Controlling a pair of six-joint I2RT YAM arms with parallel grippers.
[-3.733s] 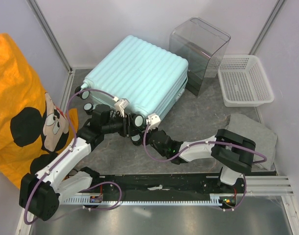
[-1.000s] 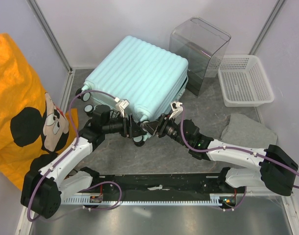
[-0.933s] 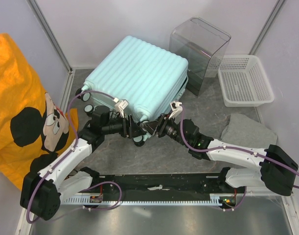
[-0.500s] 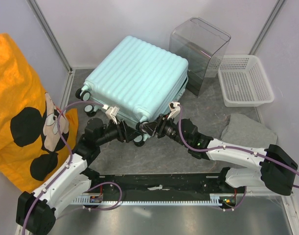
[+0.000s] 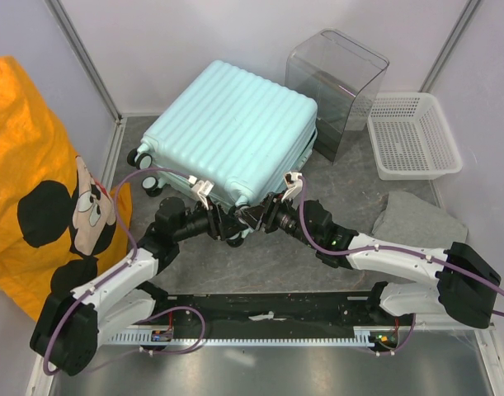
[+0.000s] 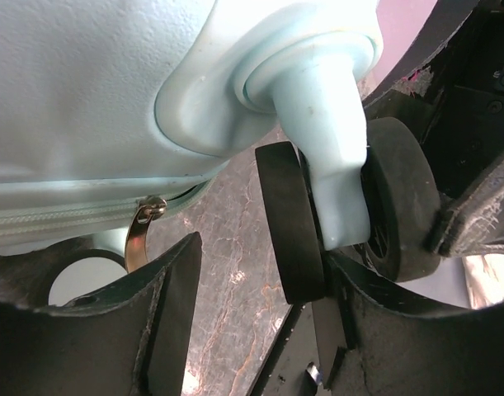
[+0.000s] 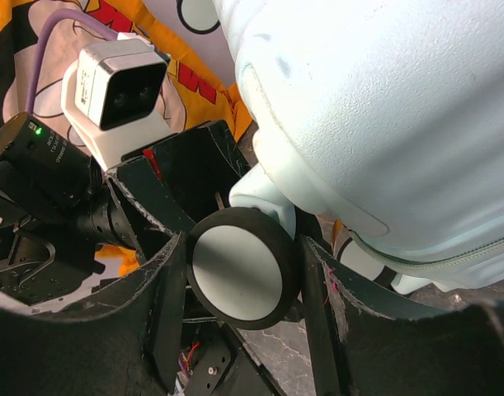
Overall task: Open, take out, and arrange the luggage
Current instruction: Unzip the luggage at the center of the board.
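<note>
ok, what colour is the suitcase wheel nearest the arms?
The wheel has a black tyre and a white hub face; clearest in the right wrist view.

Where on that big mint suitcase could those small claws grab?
Likely the spinner wheel at its near corner, approached from the arms' side. The suitcase lies flat, its ribbed shell too broad; that wheel juts out, narrow enough to fit inside the right gripper.
</note>
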